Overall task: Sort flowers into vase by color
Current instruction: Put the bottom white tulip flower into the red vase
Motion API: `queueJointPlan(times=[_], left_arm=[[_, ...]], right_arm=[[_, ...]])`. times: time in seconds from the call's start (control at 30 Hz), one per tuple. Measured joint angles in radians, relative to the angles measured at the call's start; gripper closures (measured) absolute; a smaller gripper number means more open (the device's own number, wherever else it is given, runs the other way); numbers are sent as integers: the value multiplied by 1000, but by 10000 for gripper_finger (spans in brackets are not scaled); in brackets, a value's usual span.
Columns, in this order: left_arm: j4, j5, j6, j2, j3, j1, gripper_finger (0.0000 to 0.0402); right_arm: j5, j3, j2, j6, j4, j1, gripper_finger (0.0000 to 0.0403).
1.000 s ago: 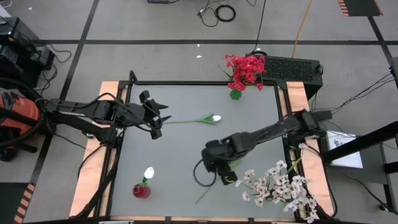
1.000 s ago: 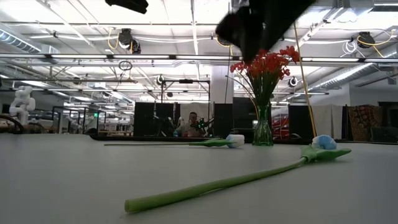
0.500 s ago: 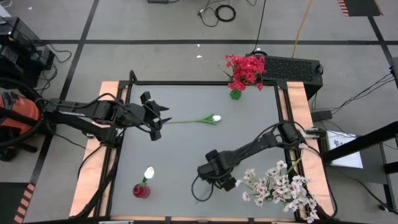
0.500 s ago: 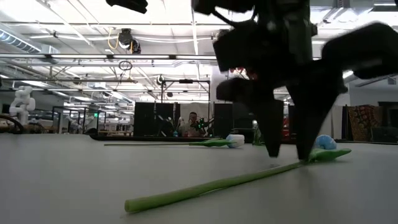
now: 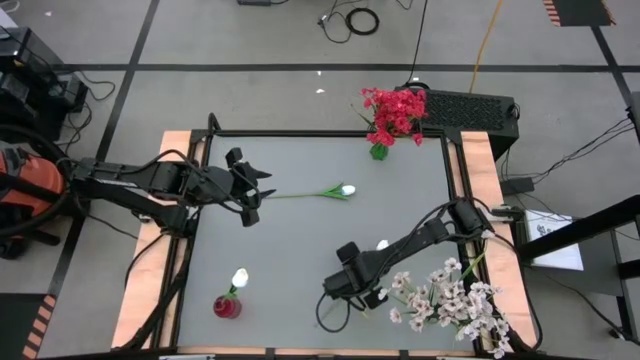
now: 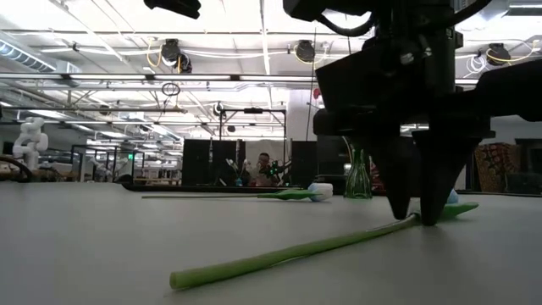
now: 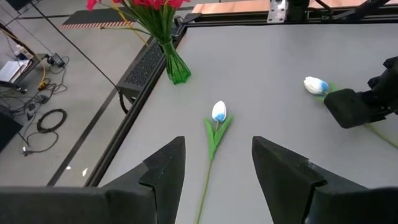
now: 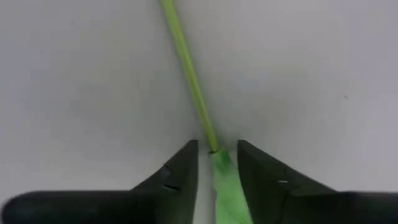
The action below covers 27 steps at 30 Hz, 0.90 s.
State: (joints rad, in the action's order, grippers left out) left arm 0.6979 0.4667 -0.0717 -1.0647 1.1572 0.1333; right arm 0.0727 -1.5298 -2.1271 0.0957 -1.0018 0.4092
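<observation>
The right gripper (image 8: 215, 163) has its fingers spread, straddling the thin green stem of the white tulip-like bud flower (image 6: 305, 251) lying on the grey table (image 5: 290, 250). Close squarely, just below the leaves. The left gripper (image 7: 217, 165) waits, fingers apart.

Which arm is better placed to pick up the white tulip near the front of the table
The right. Its hand is down at the table with open fingers either side of that tulip's stem. The left hand waits by the other tulip.

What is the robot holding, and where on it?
Not gripped yet: the right gripper has its jaws down around the tulip's stem, just below the bud. The left gripper is open, empty.
</observation>
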Motion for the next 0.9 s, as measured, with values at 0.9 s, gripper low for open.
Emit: queueJointPlan(times=[0.9], left_arm=[[0,-137,52,20,105,178,207]], right_arm=[[252,-662,-4,193,-394,-185,402]])
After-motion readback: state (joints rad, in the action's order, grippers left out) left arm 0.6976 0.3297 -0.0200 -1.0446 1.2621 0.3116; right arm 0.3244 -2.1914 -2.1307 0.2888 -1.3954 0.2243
